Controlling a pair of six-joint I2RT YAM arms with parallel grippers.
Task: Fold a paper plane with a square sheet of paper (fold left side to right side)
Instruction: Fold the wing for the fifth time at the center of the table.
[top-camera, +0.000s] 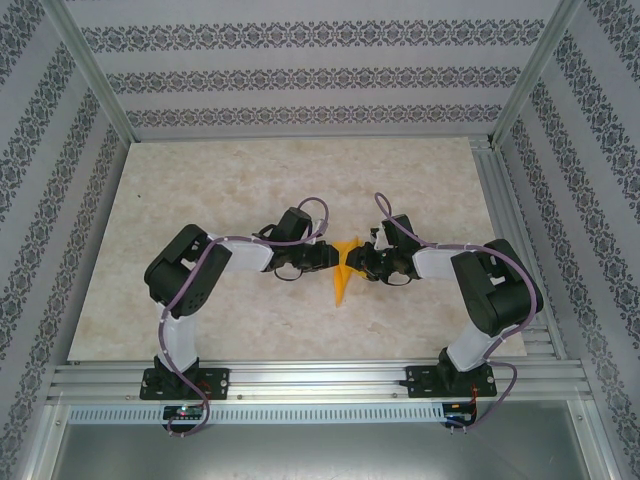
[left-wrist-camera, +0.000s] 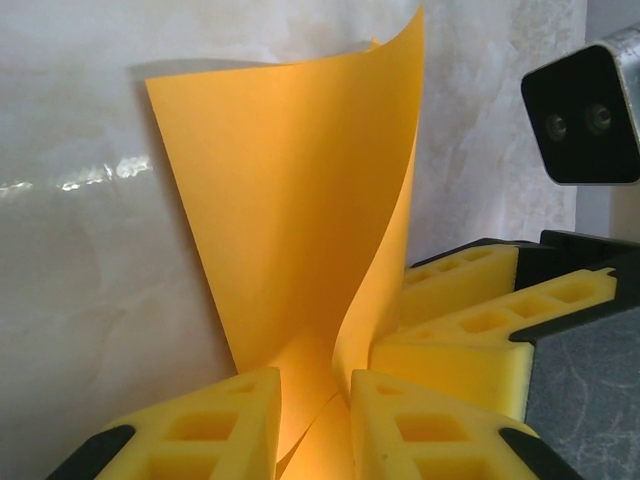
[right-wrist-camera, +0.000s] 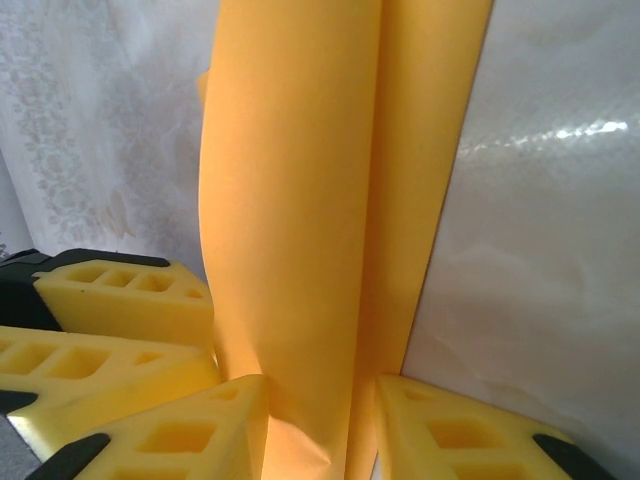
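The orange-yellow sheet of paper is folded into a narrow wedge with its point toward the near edge, and it sits at the table's middle between both grippers. My left gripper comes in from the left and my right gripper from the right, fingertips almost meeting. In the left wrist view the paper rises curled from between the yellow foam fingers of the left gripper, touching both. In the right wrist view the doubled paper fills the gap of the right gripper.
The marble-patterned table lies bare around the paper. Patterned walls close it in on three sides, and an aluminium rail runs along the near edge. The right gripper's fingers crowd close beside the left ones.
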